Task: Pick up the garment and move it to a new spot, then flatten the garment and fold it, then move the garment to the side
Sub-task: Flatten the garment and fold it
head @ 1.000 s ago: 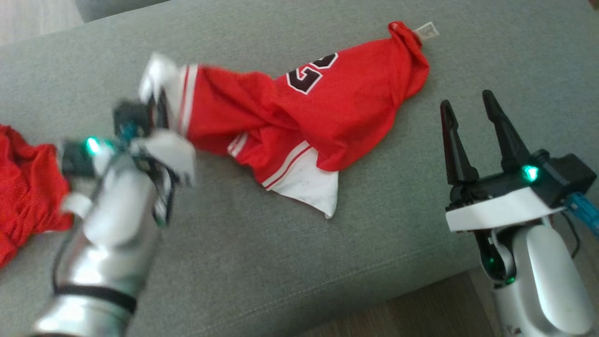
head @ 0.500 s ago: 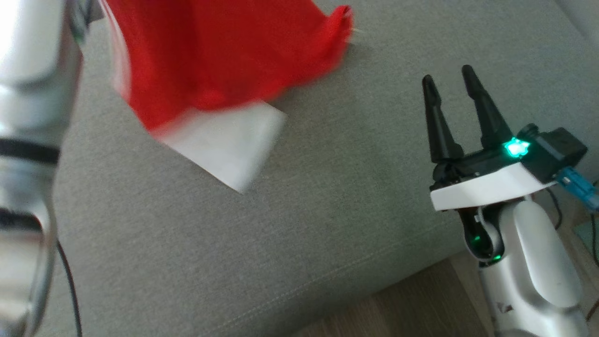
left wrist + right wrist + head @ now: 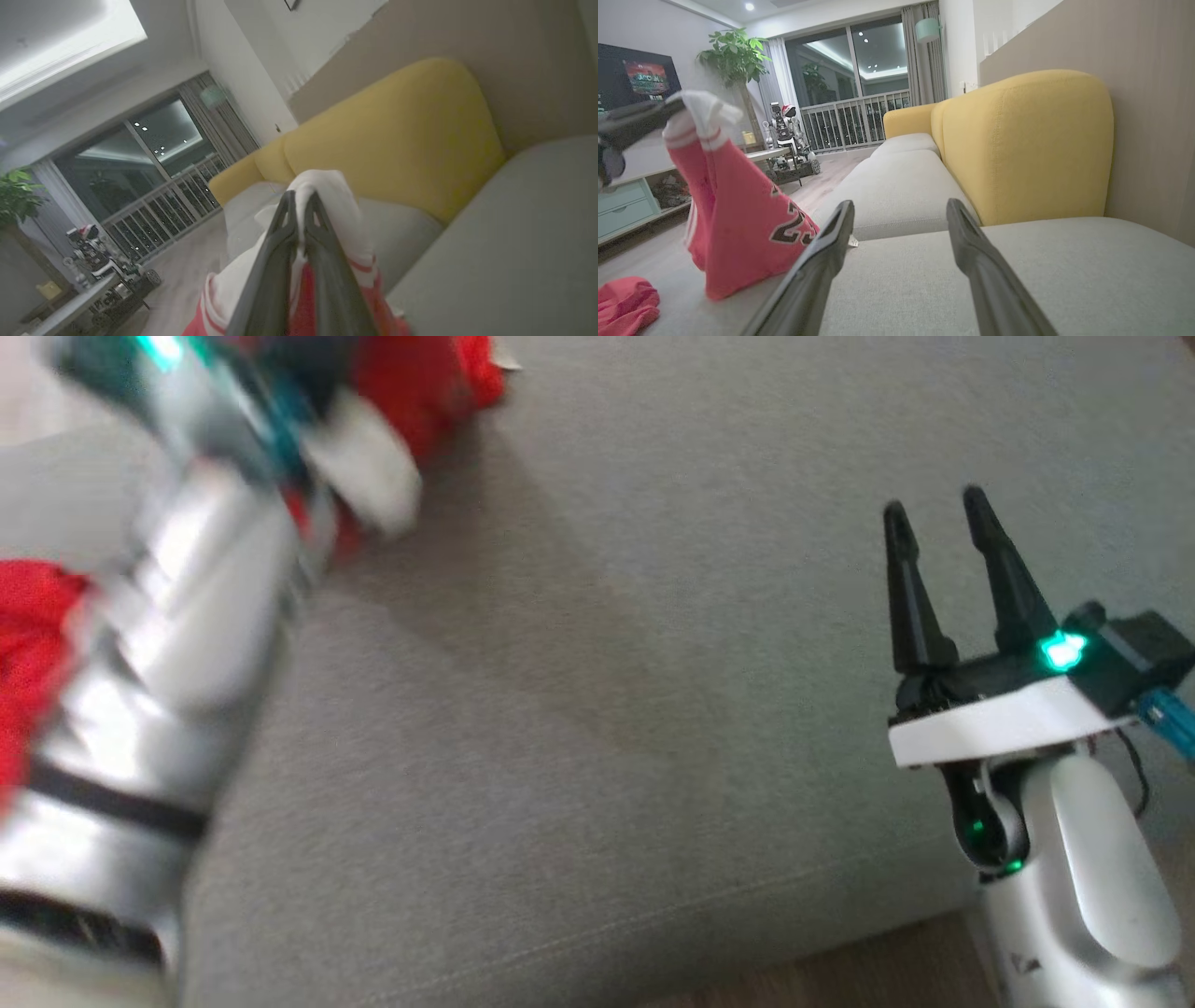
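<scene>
Left gripper [image 3: 301,198] is pinching the garment's [image 3: 738,210] white hem, tail touching the cushion [image 3: 597,709], so it should be carrying higher, avoiding dragging; right gripper [image 3: 934,504] is hovering spread.

The right tool [image 3: 934,502] has two long, tapering black fingers [image 3: 910,607] on a white plate, with a green light [image 3: 1062,651], a blue plug [image 3: 1167,719] and a glossy white forearm [image 3: 1092,877]. The left forearm [image 3: 177,644] is blurred, silvery white, ringed by black bands.
</scene>
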